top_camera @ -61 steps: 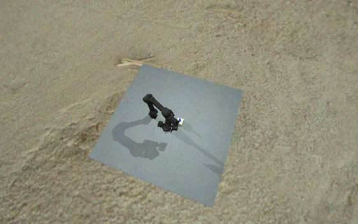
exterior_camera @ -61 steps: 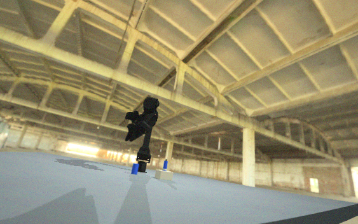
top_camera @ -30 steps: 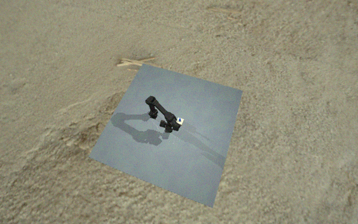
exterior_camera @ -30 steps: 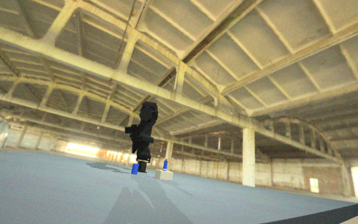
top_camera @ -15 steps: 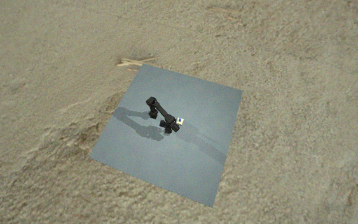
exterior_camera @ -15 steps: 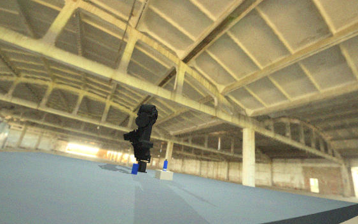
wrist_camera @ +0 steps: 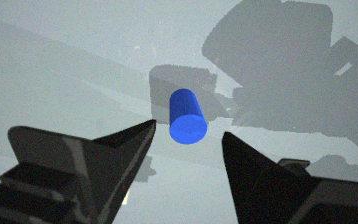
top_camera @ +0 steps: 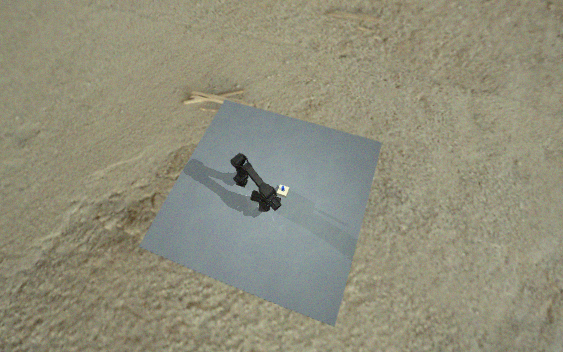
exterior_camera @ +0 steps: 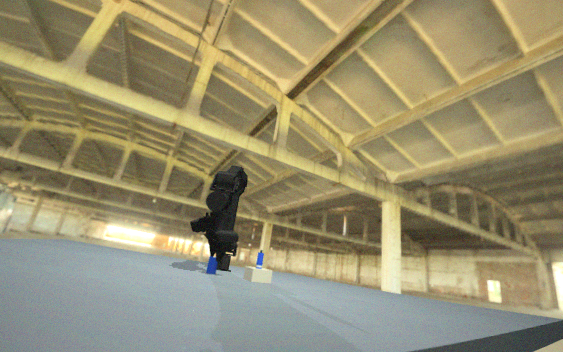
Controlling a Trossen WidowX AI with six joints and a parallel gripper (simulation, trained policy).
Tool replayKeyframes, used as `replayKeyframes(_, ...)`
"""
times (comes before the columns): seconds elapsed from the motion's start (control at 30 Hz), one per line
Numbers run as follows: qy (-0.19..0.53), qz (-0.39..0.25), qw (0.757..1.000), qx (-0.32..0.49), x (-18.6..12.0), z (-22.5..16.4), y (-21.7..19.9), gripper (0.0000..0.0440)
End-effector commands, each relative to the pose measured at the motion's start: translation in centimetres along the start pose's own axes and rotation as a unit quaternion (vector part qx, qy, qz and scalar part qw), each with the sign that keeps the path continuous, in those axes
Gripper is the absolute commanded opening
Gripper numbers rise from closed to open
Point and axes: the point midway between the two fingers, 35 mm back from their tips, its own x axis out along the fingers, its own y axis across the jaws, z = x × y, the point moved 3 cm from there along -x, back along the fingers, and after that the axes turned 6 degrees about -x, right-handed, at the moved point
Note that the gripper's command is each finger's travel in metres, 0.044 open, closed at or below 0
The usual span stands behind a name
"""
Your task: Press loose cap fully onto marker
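Note:
The blue cap [exterior_camera: 211, 265] [wrist_camera: 182, 102] stands upright on the table, apart from the holder block; the arm hides it in the top view. My gripper [exterior_camera: 223, 263] [wrist_camera: 189, 130] is open and low over the table, with its fingertips on either side of the cap in the wrist view and a gap on both sides. The blue marker [top_camera: 283, 188] [exterior_camera: 260, 260] stands upright, its dark tip bare, in the cream holder block [top_camera: 285, 193] [exterior_camera: 264, 276]. Only a pale sliver of the block shows beside the left finger in the wrist view.
The grey table top [top_camera: 279, 265] [exterior_camera: 119, 310] carries the arm, the cap and the holder block. The block is close beside the gripper. Shadows of the arm fall across the table. Sandy ground with some sticks [top_camera: 204, 98] lies outside the table's edge.

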Motion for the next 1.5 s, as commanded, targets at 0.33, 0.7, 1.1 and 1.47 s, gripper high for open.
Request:
replayKeyframes(0.33,-0.003,-0.003,1.0,-0.017,2.1,0.4,-0.1,0.0239)
replayKeyframes(0.7,-0.034,0.01,0.999,-0.022,0.7,0.5,0.0,0.0081)
replayKeyframes(1.1,-0.072,0.054,0.996,-0.027,-3.3,0.2,1.3,0.0071)
replayKeyframes(1.47,-0.076,0.084,0.993,-0.032,-6.4,-2.7,3.6,0.0062)
